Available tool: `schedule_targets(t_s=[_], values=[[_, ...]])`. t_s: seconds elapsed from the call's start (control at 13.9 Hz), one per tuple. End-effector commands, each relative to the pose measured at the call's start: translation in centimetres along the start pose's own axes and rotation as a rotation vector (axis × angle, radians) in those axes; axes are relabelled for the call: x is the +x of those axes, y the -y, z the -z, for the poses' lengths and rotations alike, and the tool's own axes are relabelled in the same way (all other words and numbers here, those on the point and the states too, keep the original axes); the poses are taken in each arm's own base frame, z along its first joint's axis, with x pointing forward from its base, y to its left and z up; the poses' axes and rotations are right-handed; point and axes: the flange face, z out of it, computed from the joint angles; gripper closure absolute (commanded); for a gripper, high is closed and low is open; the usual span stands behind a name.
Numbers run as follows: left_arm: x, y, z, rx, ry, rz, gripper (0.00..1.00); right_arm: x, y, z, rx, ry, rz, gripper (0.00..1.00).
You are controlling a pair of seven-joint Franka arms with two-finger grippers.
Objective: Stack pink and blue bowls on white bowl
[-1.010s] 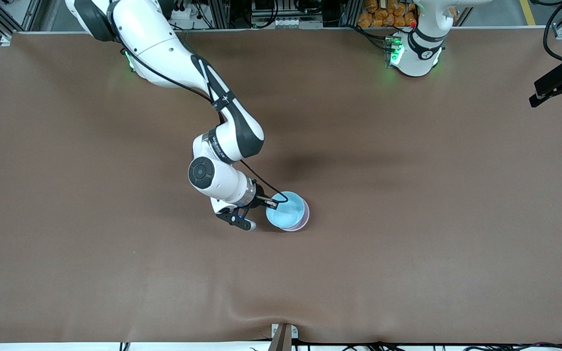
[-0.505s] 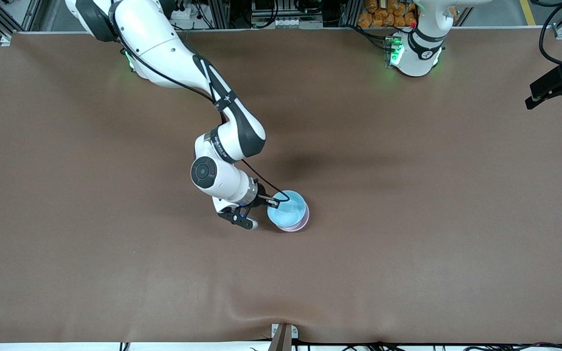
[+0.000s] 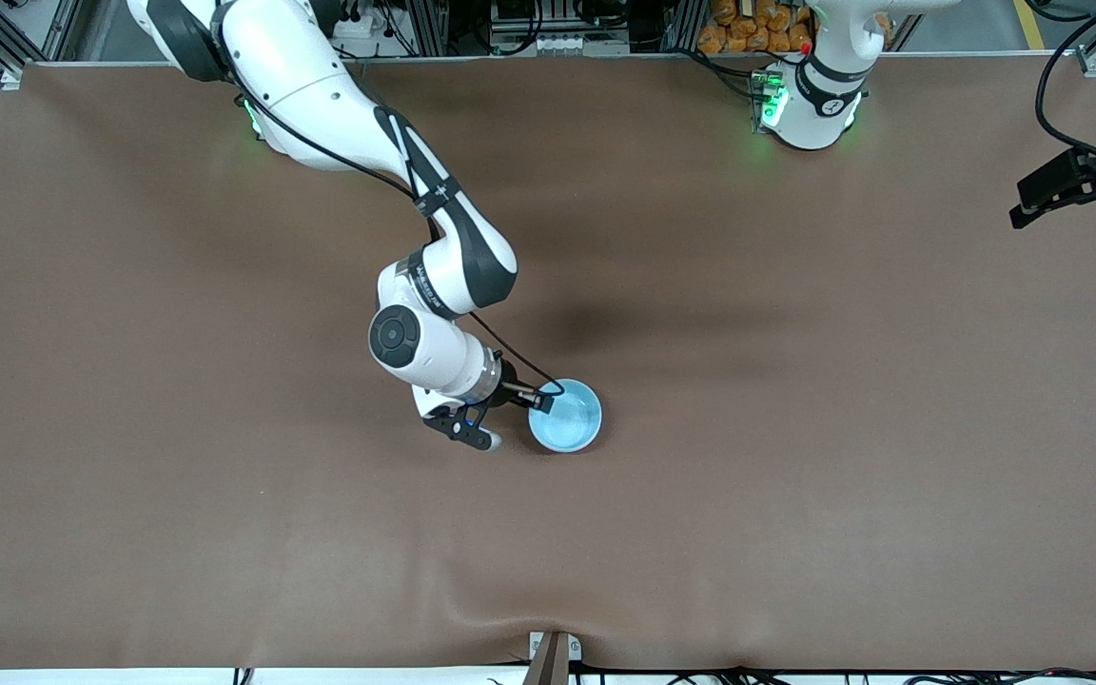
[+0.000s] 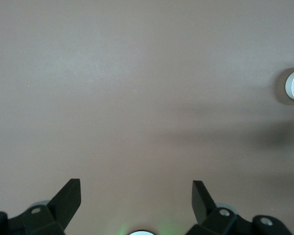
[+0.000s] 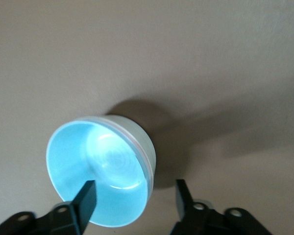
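I see the blue bowl [image 3: 565,416] sitting nested in the stack near the middle of the brown bench [image 3: 795,428]. In the right wrist view a thin pink rim [image 5: 139,147] shows just under the blue bowl's lip, and the white bowl [image 5: 137,134] forms the outer wall at the bottom of the stack, resting on the bench.

The right gripper [image 3: 541,403] is at the stack's rim on the side toward the right arm's end of the bench. Its fingers [image 5: 85,200] are spread apart, one inside the blue bowl and the other outside the stack's wall, not clamped.

The left gripper [image 3: 1071,195] waits over the left arm's end of the bench, its fingers [image 4: 68,198] wide apart and holding nothing.
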Motion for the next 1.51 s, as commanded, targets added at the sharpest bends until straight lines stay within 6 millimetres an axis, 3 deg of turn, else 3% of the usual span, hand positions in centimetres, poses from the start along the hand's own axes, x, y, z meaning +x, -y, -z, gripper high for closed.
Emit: schedule_targets(t_s=[0.0,0.22,0.43,0.72,1.01,1.3,1.44], values=[[0.0,0.1,0.3,0.017,-0.016,0.007,0.0,2.5,0.2,5.5,0.045,-0.035,0.007,0.0],[0.0,0.1,0.2,0.015,-0.015,0.013,0.0,6.6,-3.2,11.3,0.024,0.004,0.125,0.0],[0.0,0.2,0.3,0.015,-0.016,0.015,0.0,8.8,-8.7,17.1,-0.007,0.048,0.194,0.0],[0.2,0.2,0.1,0.017,-0.01,0.012,0.0,7.8,-17.3,24.7,-0.109,0.005,0.304,0.0],[0.3,0.2,0.0,0.017,-0.009,0.012,0.0,10.0,-24.8,31.9,-0.228,0.022,0.388,0.0],[0.3,0.3,0.0,0.017,-0.009,0.009,0.0,10.4,-30.3,38.3,-0.267,0.027,0.464,0.0],[0.3,0.3,0.0,0.017,-0.01,0.013,0.0,9.4,-31.2,41.3,-0.303,0.017,0.49,0.0]])
